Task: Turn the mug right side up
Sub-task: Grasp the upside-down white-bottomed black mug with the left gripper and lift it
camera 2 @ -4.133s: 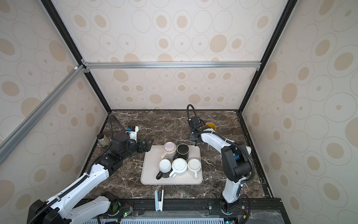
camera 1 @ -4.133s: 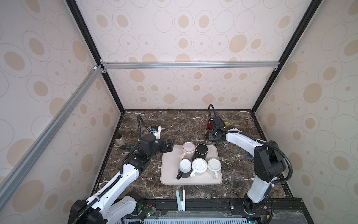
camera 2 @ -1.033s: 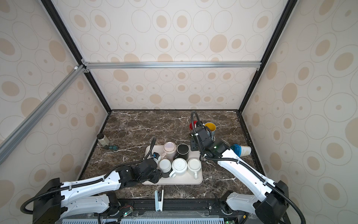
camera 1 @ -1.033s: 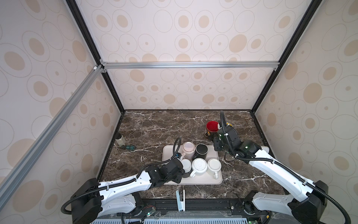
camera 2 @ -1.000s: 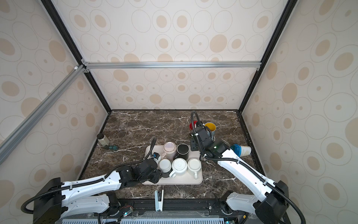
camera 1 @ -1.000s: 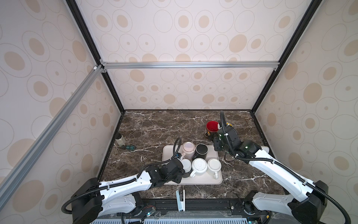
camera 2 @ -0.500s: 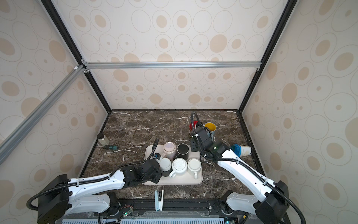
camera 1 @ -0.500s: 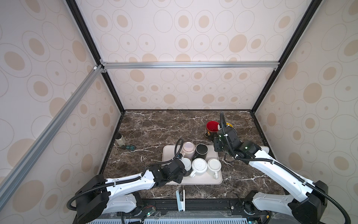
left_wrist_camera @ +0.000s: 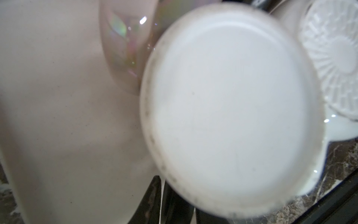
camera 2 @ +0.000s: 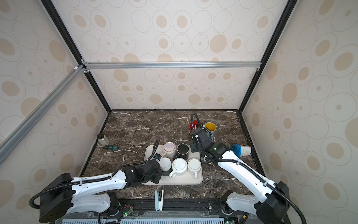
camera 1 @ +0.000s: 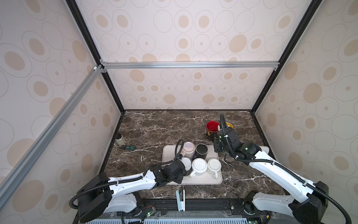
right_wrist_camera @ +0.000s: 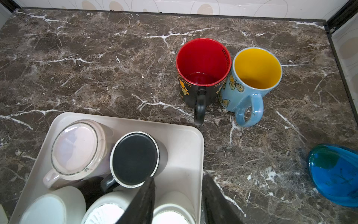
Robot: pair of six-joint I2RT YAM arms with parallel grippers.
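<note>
Left gripper (camera 1: 181,173) has swung in up to the upside-down white mug (camera 1: 186,162) on the tray (camera 1: 218,179). The mug sits right before jaws whose gap I cannot tell. Right gripper (right_wrist_camera: 179,176) hangs with jaws slightly parted, empty. A grasp seems imminent.

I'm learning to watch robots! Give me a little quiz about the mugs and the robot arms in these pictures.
1. True or false: the black mug on the tray stands upside down.
2. Fill in: beside the red-lined mug stands a blue mug whose inside is ___.
3. Which mug has the left gripper reached?
A. the pink one
B. the white mug at the tray's near left corner
C. the one with the ribbed base

Key: 1 true; 2 yellow; 3 B.
</note>
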